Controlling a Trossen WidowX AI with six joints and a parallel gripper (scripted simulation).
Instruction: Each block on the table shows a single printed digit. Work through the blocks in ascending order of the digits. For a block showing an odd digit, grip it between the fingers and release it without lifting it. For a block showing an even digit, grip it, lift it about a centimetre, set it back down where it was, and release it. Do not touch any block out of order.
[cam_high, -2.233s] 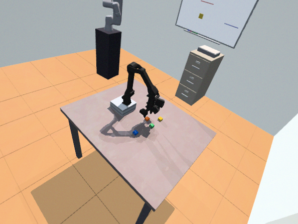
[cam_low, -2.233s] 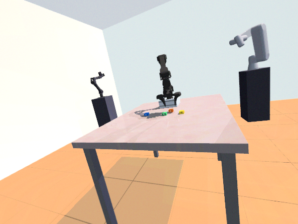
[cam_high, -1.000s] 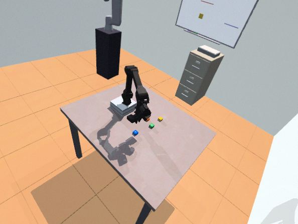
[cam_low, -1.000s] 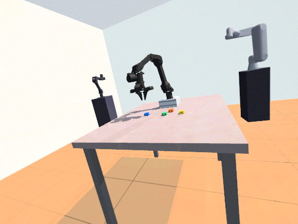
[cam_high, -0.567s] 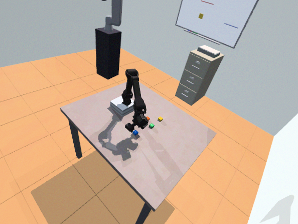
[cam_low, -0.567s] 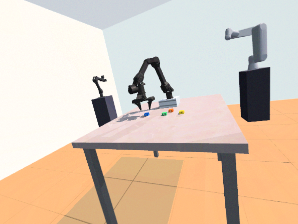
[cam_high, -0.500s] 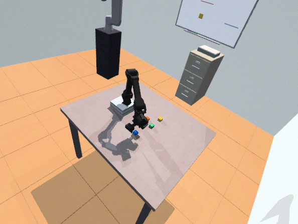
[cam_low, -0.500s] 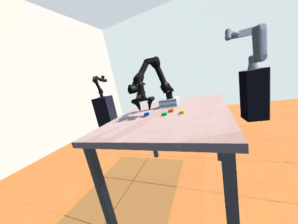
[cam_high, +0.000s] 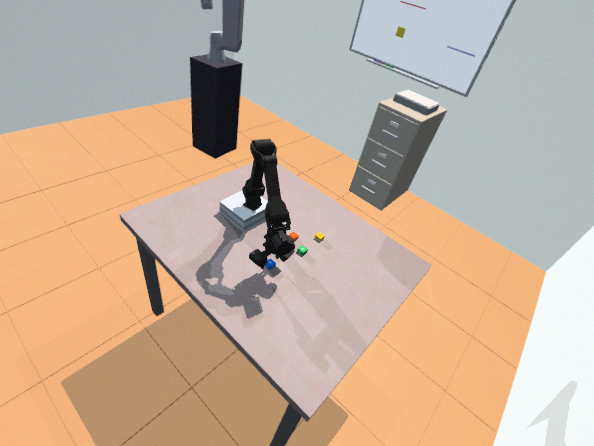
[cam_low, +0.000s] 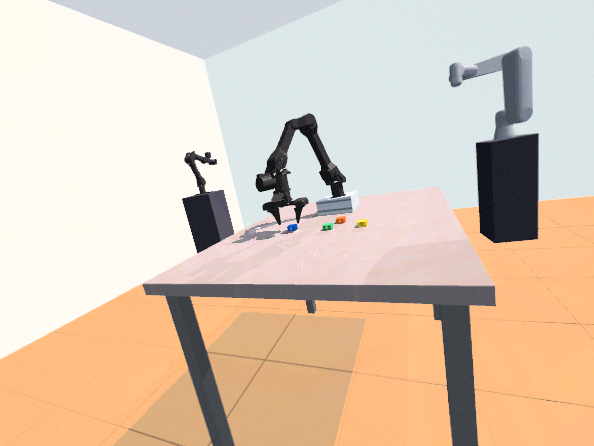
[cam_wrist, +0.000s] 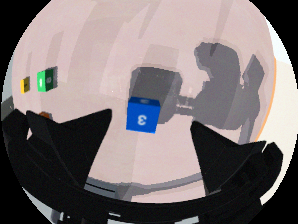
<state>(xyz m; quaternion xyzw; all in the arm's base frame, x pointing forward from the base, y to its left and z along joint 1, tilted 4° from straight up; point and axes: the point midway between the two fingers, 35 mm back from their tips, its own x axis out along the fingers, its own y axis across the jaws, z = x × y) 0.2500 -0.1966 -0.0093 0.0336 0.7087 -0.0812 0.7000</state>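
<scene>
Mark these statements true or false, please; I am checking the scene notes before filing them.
1. The black end effector grips the small blue cube. False: it is open and holds nothing, poised near that cube.
2. Four small coloured cubes lie on the pale pink table. True.
3. The small green cube lies between the blue cube and the small yellow cube. True.
4. The small orange cube is stacked on the green cube. False: both lie on the table, side by side.
</scene>
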